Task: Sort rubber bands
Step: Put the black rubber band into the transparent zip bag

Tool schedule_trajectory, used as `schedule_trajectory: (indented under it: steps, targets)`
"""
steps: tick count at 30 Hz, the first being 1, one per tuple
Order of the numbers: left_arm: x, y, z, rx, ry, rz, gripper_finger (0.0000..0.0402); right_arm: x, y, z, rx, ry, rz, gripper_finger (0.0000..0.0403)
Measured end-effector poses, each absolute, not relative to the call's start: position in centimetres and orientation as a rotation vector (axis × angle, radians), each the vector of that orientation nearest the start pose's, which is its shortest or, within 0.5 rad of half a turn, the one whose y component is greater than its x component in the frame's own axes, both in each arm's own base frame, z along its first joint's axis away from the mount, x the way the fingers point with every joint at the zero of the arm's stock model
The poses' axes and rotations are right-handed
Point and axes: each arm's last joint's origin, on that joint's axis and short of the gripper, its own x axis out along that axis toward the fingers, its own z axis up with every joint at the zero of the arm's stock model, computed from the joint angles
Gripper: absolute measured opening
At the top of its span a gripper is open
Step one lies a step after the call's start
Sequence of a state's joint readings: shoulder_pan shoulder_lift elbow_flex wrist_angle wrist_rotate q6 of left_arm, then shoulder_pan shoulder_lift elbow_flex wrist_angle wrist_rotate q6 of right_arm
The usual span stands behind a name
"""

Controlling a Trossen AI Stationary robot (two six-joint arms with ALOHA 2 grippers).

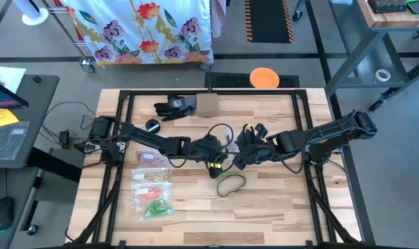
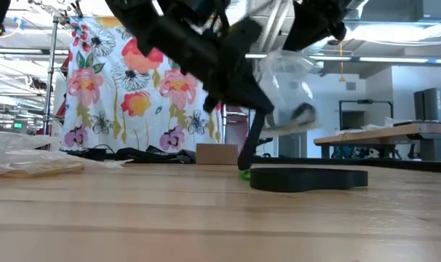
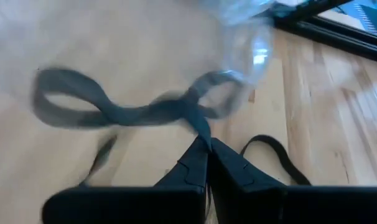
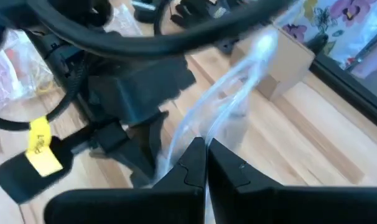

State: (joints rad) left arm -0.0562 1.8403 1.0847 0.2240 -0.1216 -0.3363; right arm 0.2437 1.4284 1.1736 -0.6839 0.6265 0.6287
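Fingers of the left end effector (image 3: pixel 207 146) meet tip to tip close in front of its wrist camera, pinching what looks like a dark rubber band (image 3: pixel 120 109) that trails off in a twisted figure-eight over the counter (image 3: pixel 325 106). From above, that left end effector (image 1: pixel 211 151) sits at the counter's middle, nose to nose with the right end effector (image 1: pixel 243 153). The right end effector's fingers (image 4: pixel 204 152) are closed on the edge of a clear plastic bag (image 4: pixel 229 102), held up off the wood. Near the two, another dark band (image 1: pixel 231 184) lies loose on the boards. Farther toward the left side, filled bags (image 1: pixel 153 190) hold red, orange and green bands. Bands like these are light, limp and stretchy; they will snag, twist and spring, so a pinch across a single strand where it lifts off the wood seems best. The bag film is slippery and floppy, likely to sag shut.
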Motion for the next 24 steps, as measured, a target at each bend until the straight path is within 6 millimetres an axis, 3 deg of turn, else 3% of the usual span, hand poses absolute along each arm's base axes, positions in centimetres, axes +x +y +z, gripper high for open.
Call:
schedule_trajectory:
  steps: [11,24]
  targets:
    - [37.7,-5.8,23.0,0.037,0.344,0.287,0.0,27.9,5.6,28.4,0.24,0.763,-0.588,0.0]
    - [38.9,-3.4,25.3,0.157,0.201,0.282,0.0,28.0,5.9,28.3,0.293,0.781,-0.539,0.0]
